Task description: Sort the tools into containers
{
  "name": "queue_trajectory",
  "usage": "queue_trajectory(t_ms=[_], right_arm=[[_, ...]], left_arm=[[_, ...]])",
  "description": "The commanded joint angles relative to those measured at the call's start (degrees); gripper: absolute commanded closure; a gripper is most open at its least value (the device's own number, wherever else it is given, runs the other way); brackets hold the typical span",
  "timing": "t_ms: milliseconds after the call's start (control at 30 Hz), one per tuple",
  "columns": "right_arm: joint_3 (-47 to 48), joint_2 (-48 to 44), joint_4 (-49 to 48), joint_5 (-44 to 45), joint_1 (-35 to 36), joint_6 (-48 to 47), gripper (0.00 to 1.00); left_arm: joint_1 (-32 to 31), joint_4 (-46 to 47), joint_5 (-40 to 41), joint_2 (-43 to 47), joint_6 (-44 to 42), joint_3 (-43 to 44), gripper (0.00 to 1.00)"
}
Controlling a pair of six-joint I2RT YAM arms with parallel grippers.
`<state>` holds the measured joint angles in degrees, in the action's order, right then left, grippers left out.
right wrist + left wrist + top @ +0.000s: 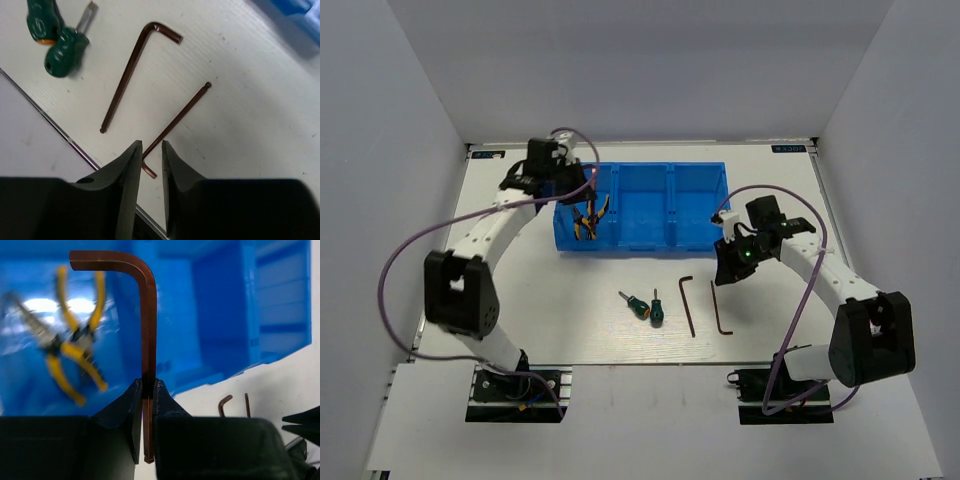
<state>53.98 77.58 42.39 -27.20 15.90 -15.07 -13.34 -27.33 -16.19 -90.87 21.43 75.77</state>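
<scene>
Left gripper (147,385): pinched a thin brown L-shaped metal hex key (148,330) over the left end of the wide bright-blue plastic bin (650,243), upper left of the top view.
Done: two yellow-handled pliers (588,220) lay in the left box.
Still out: two stubby green-handled screwdrivers (656,312) and two more hex keys (689,305) lay on the white table (570,320), low middle.
Right gripper (150,147): jaws a little apart, pinching nothing, above the right-hand key.
How far: under half done, I think.

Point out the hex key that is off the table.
The hex key clamped in the left pincer, up by the bin. The other two lie flat on the table in front of it.
</scene>
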Motion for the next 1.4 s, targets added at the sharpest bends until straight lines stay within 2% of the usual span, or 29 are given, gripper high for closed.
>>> queue_trajectory(t_ms=[0, 100, 133, 367, 400, 433, 500, 533, 633, 867, 1033, 1133, 1367], right_arm=[[-2.72, -3.49, 0.06, 2.13, 1.15, -3.03, 0.69], [-4.57, -4.72, -0.38, 3.81, 1.85, -3.30, 0.60], [-5.10, -5.07, -0.29, 4.17, 1.94, -2.95, 0.60], [-8.09, -5.16, -3.36, 12.17, 2.12, 0.48, 0.59], [-8.53, -4.99, -3.98, 12.61, 2.29, 0.65, 0.59], [-8.80, -4.55, -4.07, 13.31, 2.21, 0.74, 0.59], [-9.15, -2.79, -4.59, 13.84, 2.55, 1.27, 0.59], [-9.15, -2.26, -4.77, 13.93, 2.56, 1.62, 0.59], [-8.45, 0.11, -5.56, 13.14, 2.99, 2.67, 0.59], [-9.06, 3.10, -8.37, 12.34, 6.15, 6.36, 0.59], [-9.94, 3.63, -10.84, 15.15, 8.62, 9.26, 0.59], [-11.52, 4.68, -13.30, 18.40, 10.55, 11.98, 0.59], [-11.88, 10.56, -15.93, 28.77, 13.80, 18.14, 0.62]], left_arm=[[-3.52, 4.66, -7.98, -5.79, -3.41, 9.11, 1.00], [-6.69, 3.52, -8.69, -13.53, -3.94, 17.38, 1.00], [-8.00, 2.99, -8.69, -16.42, -3.94, 20.44, 1.00], [-11.08, 2.99, -3.86, -21.37, -1.92, 23.64, 0.99], [-11.70, 2.99, -3.16, -22.24, -1.22, 23.64, 0.97], [-11.71, 2.99, -2.54, -22.77, -1.22, 22.94, 0.89], [-12.23, 2.46, -1.31, -22.77, -0.52, 22.24, 0.80], [-12.84, 2.46, -1.31, -23.29, -0.51, 21.62, 0.70], [-13.38, 1.93, -0.69, -23.30, -0.51, 20.30, 0.61], [-13.99, 1.93, 1.50, -22.16, -0.51, 18.98, 0.56], [-15.13, -1.83, 4.58, -17.77, -0.51, 18.98, 0.56], [-15.74, -3.51, 6.69, -11.28, -1.04, 14.51, 0.56], [-18.29, -5.62, 9.76, 6.30, 1.23, -4.54, 0.48]])
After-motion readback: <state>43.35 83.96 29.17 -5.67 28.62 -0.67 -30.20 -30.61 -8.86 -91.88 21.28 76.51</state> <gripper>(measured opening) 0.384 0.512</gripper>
